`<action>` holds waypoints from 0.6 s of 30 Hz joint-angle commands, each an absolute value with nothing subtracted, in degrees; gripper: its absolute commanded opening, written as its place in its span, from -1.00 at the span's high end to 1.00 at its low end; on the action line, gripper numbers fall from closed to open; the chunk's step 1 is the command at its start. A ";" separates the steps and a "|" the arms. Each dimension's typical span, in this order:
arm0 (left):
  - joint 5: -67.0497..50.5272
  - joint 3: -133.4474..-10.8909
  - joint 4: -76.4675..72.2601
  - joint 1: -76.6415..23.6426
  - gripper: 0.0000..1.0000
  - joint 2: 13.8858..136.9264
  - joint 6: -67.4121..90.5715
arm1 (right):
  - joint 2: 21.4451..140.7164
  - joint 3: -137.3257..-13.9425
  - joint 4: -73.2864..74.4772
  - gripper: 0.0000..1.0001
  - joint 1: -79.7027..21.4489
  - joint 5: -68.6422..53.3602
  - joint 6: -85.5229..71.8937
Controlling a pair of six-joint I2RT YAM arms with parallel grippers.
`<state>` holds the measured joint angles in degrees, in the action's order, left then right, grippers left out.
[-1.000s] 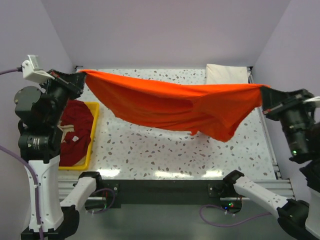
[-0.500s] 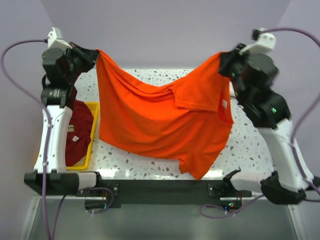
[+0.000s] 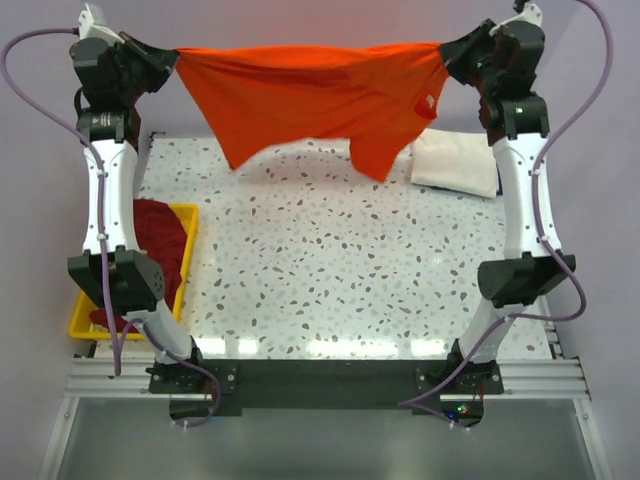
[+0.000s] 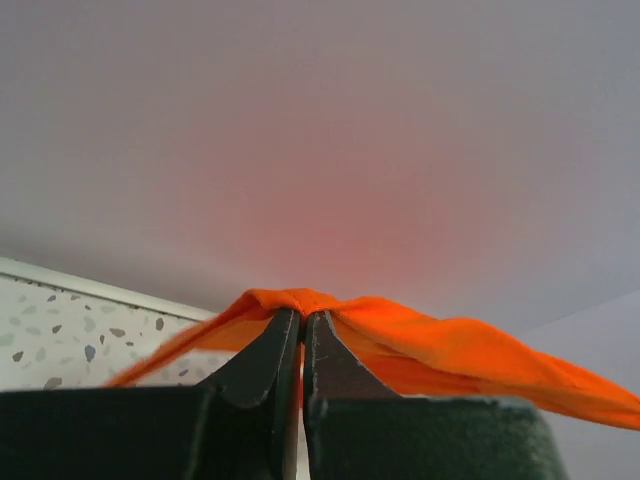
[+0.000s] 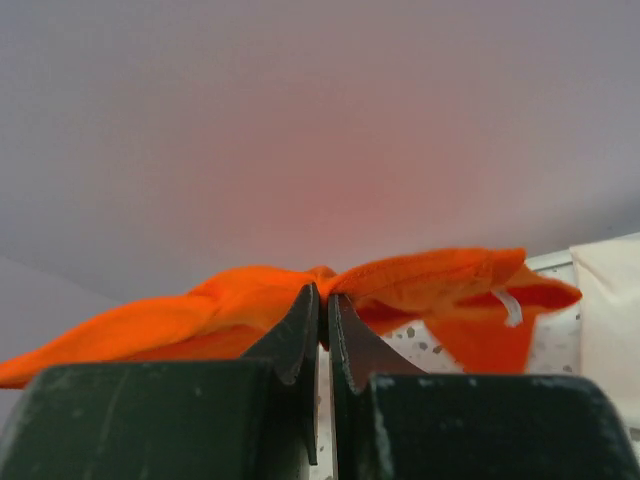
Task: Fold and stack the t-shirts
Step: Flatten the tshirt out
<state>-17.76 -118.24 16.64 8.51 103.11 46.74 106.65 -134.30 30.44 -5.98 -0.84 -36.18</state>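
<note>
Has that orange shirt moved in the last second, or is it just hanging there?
Yes. The orange t-shirt has moved toward the far wall: it hung beside the yellow tray, and now hangs wholly beyond it.

We see a white speckled table with two items lying directly on it. A yellow tray sits at the left edge, toward the near side. A folded cream-white shirt lies flat at the far right corner. The two items are well apart.
</note>
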 commanded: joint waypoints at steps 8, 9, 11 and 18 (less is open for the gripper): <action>-19.07 -84.73 8.44 9.93 1.00 80.17 47.55 | 78.41 -89.25 20.21 1.00 -0.18 -11.86 -41.13; -19.42 -77.33 8.00 9.84 1.00 78.68 47.64 | 77.01 -81.99 21.17 1.00 1.65 -12.30 -40.35; -19.51 -70.61 8.09 9.49 1.00 75.08 47.03 | 73.15 -74.31 21.71 1.00 3.15 -12.48 -39.64; -15.91 -41.07 7.65 6.59 1.00 69.96 45.44 | 71.70 -43.72 16.36 1.00 7.12 -13.96 -36.65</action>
